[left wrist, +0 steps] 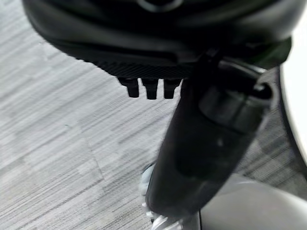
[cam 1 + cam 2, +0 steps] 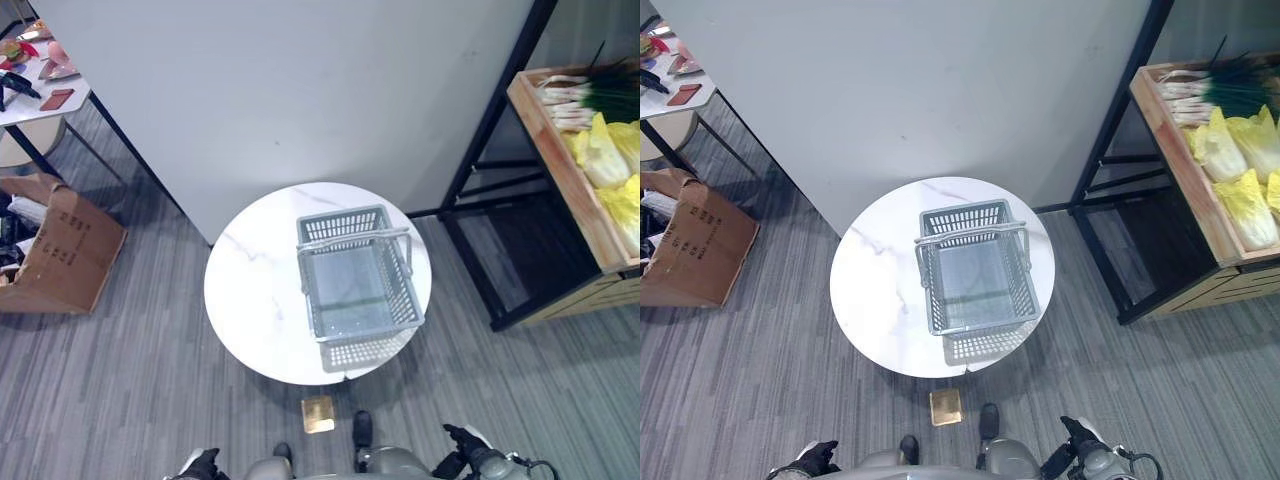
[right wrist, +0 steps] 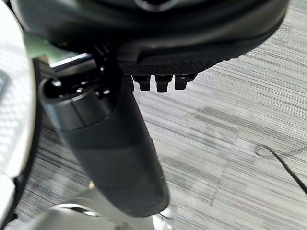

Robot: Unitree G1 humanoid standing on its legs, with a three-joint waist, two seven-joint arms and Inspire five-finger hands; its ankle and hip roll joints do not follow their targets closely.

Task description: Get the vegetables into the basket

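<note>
Cabbages (image 2: 1218,150) in crate (image 2: 1167,150) look light, leafy, easy to bruise; take round the firm base w/ care. Basket (image 2: 975,270) empty. Left hand (image 2: 815,460) and right hand (image 2: 1080,440): fingers relaxed, holding nothing.

No readable text, label or number shows on anything here except the cardboard box.

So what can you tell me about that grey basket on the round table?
The grey basket looks like plastic: a rectangular shopping basket with slotted, mesh-like walls and a solid floor. It stands upright on the white marble-look round table, toward the side nearer the wooden vegetable crate. Its thin handle is raised, crossing above the opening near the far end. Nothing lies inside it, and only the table touches it.
</note>
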